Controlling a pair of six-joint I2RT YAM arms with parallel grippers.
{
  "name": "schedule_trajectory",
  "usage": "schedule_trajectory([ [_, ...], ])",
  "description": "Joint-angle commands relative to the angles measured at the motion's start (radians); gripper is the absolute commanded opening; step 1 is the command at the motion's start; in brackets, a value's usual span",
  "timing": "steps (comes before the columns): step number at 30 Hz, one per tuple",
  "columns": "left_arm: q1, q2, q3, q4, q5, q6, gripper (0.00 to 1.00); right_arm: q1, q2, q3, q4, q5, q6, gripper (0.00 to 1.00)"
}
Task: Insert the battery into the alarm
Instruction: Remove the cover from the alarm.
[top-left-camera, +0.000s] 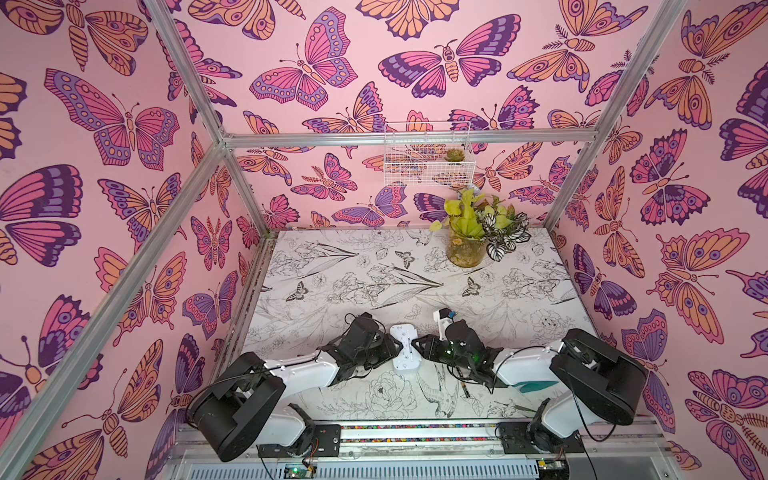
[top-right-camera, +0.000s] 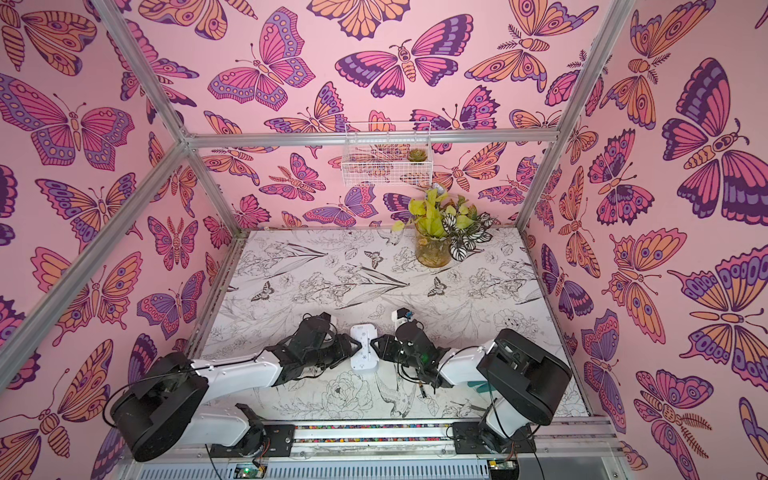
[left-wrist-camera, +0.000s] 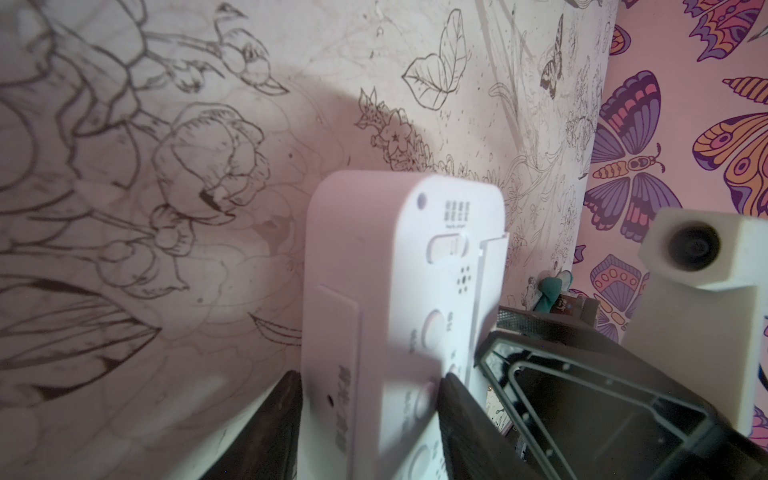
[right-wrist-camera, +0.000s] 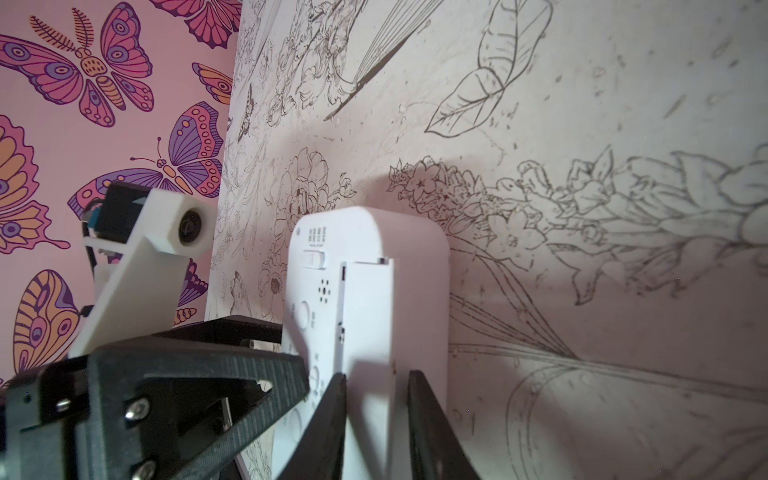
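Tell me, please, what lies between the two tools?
The alarm lies between the left tool and the right tool, as both top views show.

alarm (top-left-camera: 404, 347): on table (top-left-camera: 332, 266), between left jaws and right jaws | plant jar (top-left-camera: 464, 249): behind (far right)

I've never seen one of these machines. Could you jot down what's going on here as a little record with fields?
Alarm: white, lying on the table with its buttons facing up, between the two arms
Left gripper: closed on the alarm's side
Right gripper: jaws straddle a raised panel on the alarm; grip unclear
Plant: in a glass jar at a far corner
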Motion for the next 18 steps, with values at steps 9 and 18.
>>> schedule_trajectory([
  [9, -0.004, -0.003, -0.003, -0.108, -0.031, 0.022, 0.55, -0.001, -0.055, -0.006, -0.136, -0.013, -0.04, 0.21],
  [18, -0.004, -0.012, 0.002, -0.116, -0.033, 0.024, 0.55, -0.002, -0.067, 0.011, -0.151, -0.019, -0.047, 0.14],
])
